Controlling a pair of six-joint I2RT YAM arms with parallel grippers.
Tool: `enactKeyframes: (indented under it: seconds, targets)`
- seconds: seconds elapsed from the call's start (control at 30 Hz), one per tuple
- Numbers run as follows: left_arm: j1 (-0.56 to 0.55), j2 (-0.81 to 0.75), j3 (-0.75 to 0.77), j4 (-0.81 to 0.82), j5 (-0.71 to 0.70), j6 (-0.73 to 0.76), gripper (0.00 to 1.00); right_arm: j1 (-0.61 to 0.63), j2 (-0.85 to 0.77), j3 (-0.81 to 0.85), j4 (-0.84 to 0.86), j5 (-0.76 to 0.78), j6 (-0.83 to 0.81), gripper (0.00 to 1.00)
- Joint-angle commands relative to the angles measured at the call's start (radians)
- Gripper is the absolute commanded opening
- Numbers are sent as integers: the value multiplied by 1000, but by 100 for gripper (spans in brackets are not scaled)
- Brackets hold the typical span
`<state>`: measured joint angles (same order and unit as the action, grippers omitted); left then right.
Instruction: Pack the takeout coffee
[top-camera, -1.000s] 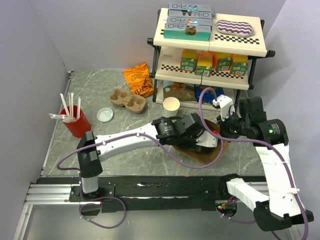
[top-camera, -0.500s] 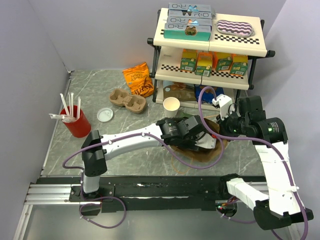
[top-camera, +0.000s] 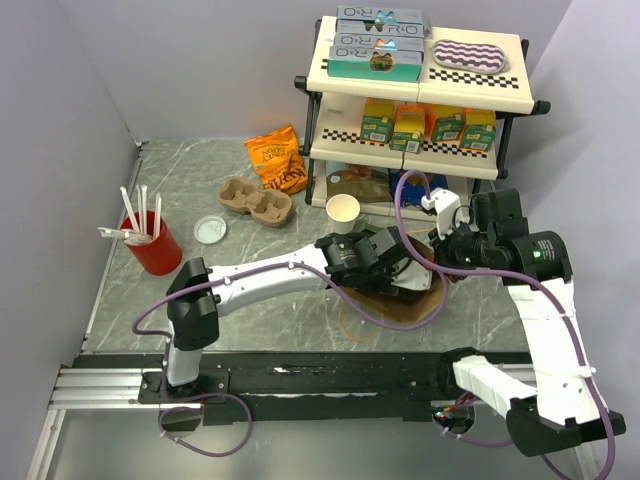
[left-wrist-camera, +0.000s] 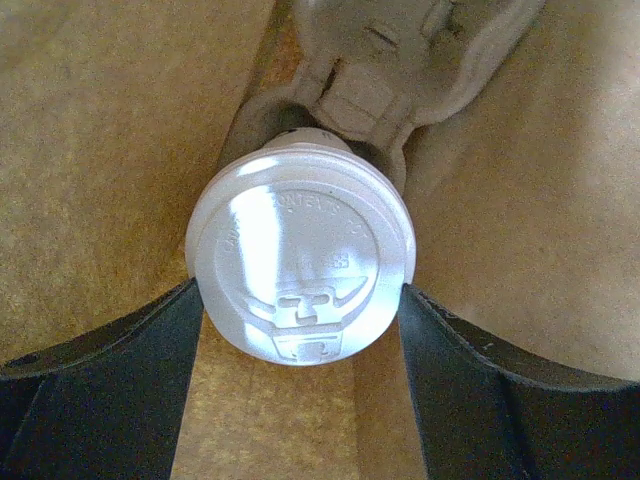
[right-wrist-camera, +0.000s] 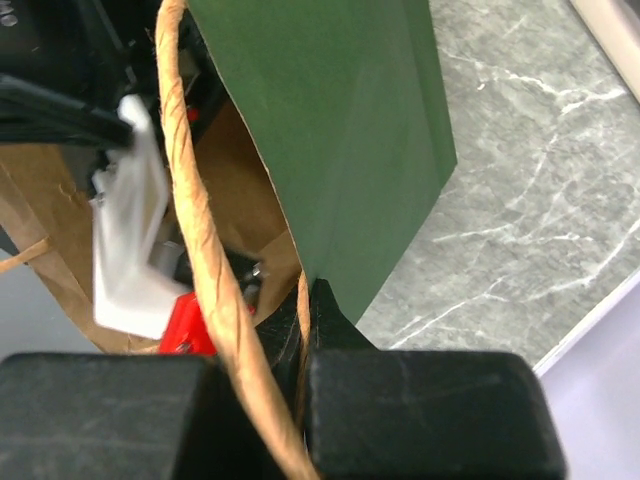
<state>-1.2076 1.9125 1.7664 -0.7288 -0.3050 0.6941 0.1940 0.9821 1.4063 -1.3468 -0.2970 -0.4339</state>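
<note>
The paper bag (top-camera: 405, 308) stood open, its rim pinched tight in the right gripper (right-wrist-camera: 300, 340). Inside it, the left gripper (left-wrist-camera: 300, 310) clasped the lidded takeout coffee (left-wrist-camera: 300, 255) between wide-set fingers. Recommended: lower it squarely to the bag's floor, lid uppermost, before letting go.

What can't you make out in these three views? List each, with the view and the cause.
Left wrist view: takeout coffee cup wall, covered by its lid.
Left wrist view: lid lettering, lost to glare and blur.
Top view: left claw, buried in the paper bag under its arm.
Top view: shelf cartons print, too small.
</note>
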Motion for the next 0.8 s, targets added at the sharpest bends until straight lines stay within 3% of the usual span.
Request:
enactKeyframes:
  seconds: [0.0, 0.77]
  targets:
    - [28, 5, -25, 91, -26, -27, 1, 1, 13, 28, -38, -31, 26, 0]
    - [111, 123, 7, 213, 7, -67, 1, 2, 67, 39, -20, 82, 9, 0]
